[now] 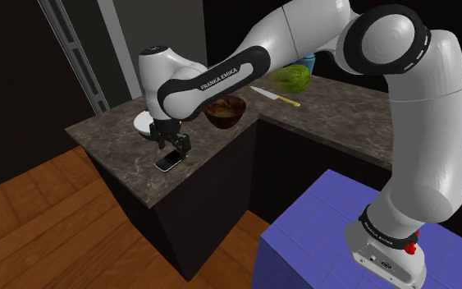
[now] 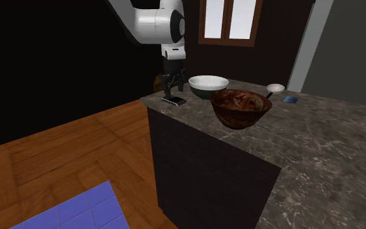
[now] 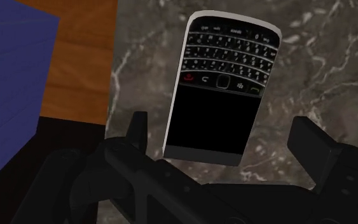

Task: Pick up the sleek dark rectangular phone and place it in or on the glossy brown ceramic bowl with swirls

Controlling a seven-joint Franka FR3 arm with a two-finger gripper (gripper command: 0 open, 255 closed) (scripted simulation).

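A dark phone (image 3: 219, 89) with a keypad and silver trim lies flat on the marble counter near its corner, also seen in the shoulder view (image 1: 169, 161) and the second exterior view (image 2: 173, 100). My gripper (image 3: 225, 143) hovers just above it, open, the fingers (image 3: 136, 130) standing either side of the phone's screen end without touching it. In the shoulder view the gripper (image 1: 174, 144) hangs right over the phone. The glossy brown bowl (image 1: 224, 111) sits further along the counter; in the second exterior view the brown bowl (image 2: 241, 107) is to the phone's right.
A white bowl (image 2: 208, 85) stands between phone and brown bowl, near the gripper. A green fruit (image 1: 290, 78) and a knife (image 1: 274, 96) lie on the far counter. The counter edge (image 1: 151, 190) drops to wooden floor close beside the phone. The blue stand (image 1: 319, 238) is lower right.
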